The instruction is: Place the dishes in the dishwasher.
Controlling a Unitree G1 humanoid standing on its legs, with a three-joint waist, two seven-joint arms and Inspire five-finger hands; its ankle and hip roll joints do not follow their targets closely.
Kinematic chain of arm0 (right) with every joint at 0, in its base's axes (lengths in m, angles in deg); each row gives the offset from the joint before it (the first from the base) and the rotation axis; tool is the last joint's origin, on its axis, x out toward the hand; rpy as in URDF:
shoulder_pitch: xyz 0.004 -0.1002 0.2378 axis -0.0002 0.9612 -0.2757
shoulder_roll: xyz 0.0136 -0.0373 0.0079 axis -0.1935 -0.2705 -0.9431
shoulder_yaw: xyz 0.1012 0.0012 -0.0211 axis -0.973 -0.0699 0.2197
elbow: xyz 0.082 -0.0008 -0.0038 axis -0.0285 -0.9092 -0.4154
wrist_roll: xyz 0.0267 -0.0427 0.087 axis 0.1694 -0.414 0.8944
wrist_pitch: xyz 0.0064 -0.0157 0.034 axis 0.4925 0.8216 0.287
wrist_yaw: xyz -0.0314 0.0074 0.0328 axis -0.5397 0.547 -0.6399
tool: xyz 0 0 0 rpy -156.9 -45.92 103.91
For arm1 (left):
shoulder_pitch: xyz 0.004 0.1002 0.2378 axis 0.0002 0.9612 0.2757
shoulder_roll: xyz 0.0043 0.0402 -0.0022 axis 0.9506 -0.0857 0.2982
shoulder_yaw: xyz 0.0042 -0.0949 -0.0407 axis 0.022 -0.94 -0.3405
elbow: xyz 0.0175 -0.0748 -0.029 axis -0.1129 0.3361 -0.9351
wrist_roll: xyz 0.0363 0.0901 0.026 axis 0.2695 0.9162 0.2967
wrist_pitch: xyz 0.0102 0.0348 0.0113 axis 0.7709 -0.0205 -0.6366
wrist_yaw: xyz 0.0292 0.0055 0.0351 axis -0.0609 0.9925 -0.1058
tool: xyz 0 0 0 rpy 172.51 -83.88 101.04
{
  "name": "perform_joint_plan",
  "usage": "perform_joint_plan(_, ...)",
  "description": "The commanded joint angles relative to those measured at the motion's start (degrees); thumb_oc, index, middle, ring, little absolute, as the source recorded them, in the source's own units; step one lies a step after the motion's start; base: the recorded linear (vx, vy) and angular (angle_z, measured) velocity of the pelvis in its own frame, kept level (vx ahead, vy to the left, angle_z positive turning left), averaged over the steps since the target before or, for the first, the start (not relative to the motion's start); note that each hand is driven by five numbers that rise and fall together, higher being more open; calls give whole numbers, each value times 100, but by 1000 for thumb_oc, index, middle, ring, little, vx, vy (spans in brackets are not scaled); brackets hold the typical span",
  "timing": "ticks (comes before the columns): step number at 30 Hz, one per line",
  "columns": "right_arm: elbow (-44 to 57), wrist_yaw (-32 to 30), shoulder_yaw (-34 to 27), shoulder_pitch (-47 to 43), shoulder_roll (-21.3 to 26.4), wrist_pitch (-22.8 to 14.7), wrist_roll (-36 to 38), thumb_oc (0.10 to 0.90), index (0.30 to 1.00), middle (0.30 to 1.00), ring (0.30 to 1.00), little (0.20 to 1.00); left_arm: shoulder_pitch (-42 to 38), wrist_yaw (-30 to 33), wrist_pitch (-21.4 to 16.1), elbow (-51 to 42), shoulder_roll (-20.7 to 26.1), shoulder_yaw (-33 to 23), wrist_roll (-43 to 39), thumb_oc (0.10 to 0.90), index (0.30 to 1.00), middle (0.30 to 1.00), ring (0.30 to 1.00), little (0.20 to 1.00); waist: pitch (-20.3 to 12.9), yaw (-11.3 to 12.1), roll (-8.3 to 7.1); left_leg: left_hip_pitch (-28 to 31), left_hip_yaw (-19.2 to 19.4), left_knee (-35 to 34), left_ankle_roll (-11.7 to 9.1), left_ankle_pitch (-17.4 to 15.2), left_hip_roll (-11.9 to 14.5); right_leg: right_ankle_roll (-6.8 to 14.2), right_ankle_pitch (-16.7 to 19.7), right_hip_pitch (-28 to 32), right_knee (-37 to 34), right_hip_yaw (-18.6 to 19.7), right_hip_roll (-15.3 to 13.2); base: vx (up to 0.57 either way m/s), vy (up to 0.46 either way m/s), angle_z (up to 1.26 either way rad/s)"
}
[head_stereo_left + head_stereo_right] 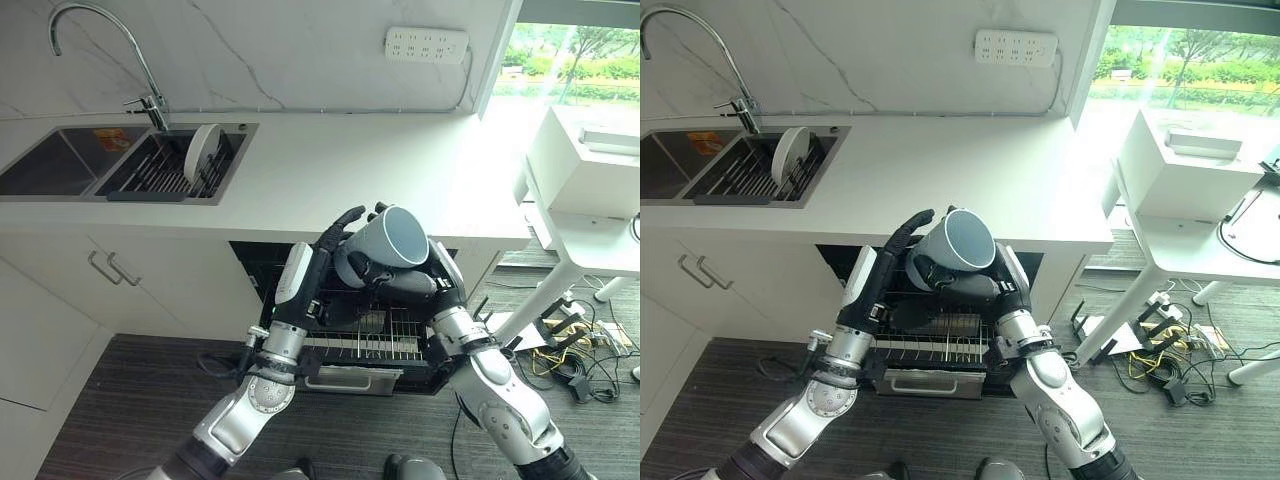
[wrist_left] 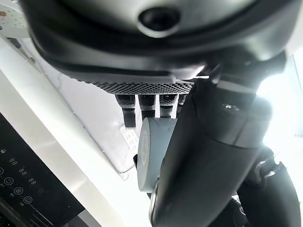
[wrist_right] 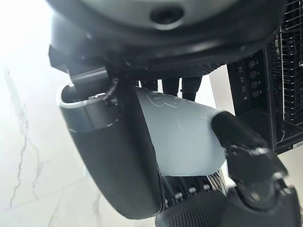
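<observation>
A grey-blue mug [image 1: 392,240] hangs tilted above the pulled-out dishwasher rack [image 1: 392,338], its mouth turned up and to the right. My right hand [image 1: 383,279] is shut on it from below, with the fingers curled round its body [image 3: 184,137]. My left hand [image 1: 327,252] stands open beside it, and its straight fingers [image 2: 142,106] rest along the mug's left side [image 2: 152,151]. A white plate [image 1: 203,152] stands upright in the drying rack inside the sink [image 1: 60,160].
The white counter [image 1: 350,170] overhangs the dishwasher opening just behind the mug. A faucet [image 1: 100,40] rises at the back left. Cabinet doors with handles [image 1: 110,268] are on the left. A white side table [image 1: 585,190] and floor cables [image 1: 580,350] are on the right.
</observation>
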Motion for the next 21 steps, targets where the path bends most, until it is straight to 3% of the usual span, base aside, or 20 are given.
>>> perform_joint_plan(1, 719, 112, -581, -426, -218, -942, -65, 400, 300, 300, 300, 300, -256, 288, -645, -554, 245, -529, 77, 800, 900, 900, 900, 900, -211, 71, -122, 170, -212, 451, 13, -1135, 222, 679, -124, 631, -672, 93, -156, 0, 0, 0)
perform_joint_plan(9, 607, 230, -931, -206, -112, -1132, 36, 400, 300, 300, 300, 300, 269, 568, -925, 11, 600, -1136, 641, 800, 900, 900, 900, 900, -220, 99, -76, 156, -215, 451, -6, -1105, 218, 661, -121, 625, -672, 86, -168, 0, 0, 0)
perform_joint_plan(14, 560, 277, -1057, -150, -88, -1178, 50, 400, 300, 300, 300, 300, 452, 749, -911, 338, 732, -1420, 743, 800, 900, 900, 900, 900, -235, 121, -39, 142, -241, 451, -23, -1088, 211, 660, -122, 621, -672, 70, -188, 0, 0, 0)
perform_joint_plan(19, 498, 391, -1119, -53, -89, -1040, -95, 400, 300, 300, 300, 300, 644, 528, -993, 524, 680, -1833, 138, 800, 900, 900, 900, 900, -243, 158, -9, 119, -272, 451, -39, -1066, 195, 650, -126, 616, -672, 57, -206, 3, 6, 0)
perform_joint_plan(21, 394, 544, -1151, 23, -86, -789, -203, 400, 300, 300, 300, 300, 702, 139, -1006, 423, 558, -2103, -710, 800, 900, 900, 900, 900, -245, 174, -14, 99, -293, 451, -51, -1047, 202, 650, -135, 621, -672, 19, -228, 0, 0, 0)
